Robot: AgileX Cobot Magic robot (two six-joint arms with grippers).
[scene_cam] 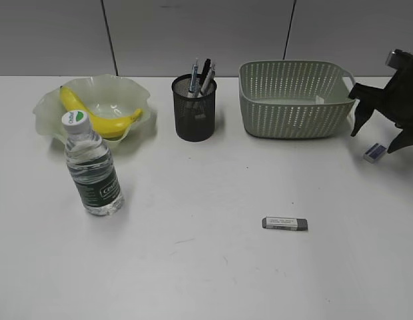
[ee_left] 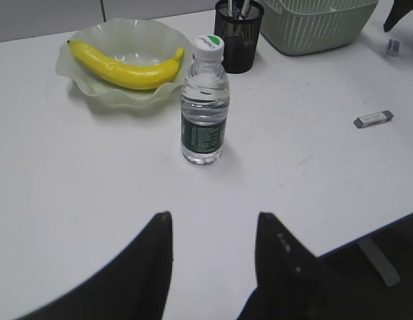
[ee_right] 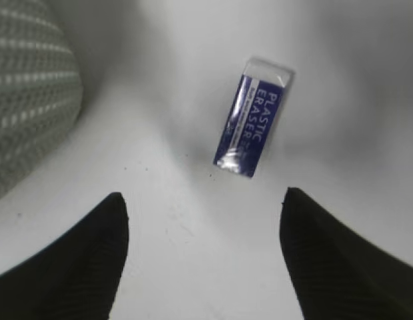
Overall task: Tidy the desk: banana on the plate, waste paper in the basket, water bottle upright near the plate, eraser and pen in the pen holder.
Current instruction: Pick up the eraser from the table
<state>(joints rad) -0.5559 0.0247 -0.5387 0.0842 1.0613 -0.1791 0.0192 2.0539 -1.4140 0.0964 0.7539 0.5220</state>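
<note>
Risk: right tool (ee_right: 203, 200), jaws wide apart, empty, hovers by blue eraser (ee_right: 252, 119) lying flat on tabletop (scene_cam: 206, 267) just right of basket (scene_cam: 293, 100); skewed approach may push eraser away, or jaw may clip basket wall. Left tool (ee_left: 213, 230) apart, empty, raised well clear of upright water bottle (ee_left: 204, 107). Banana (scene_cam: 100, 117) on plate (scene_cam: 43, 117); grey eraser (scene_cam: 285, 223) mid-tabletop, well apart from pen holder (scene_cam: 194, 110).

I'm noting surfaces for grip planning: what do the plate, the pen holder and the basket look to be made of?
The plate: probably glass, though clear plastic is possible; pale green, translucent, glossy, with a wavy rim. The pen holder: black wire mesh, likely metal; you see through the weave. The basket: matte sage-green plastic, judging by its moulded perforated walls.
</note>
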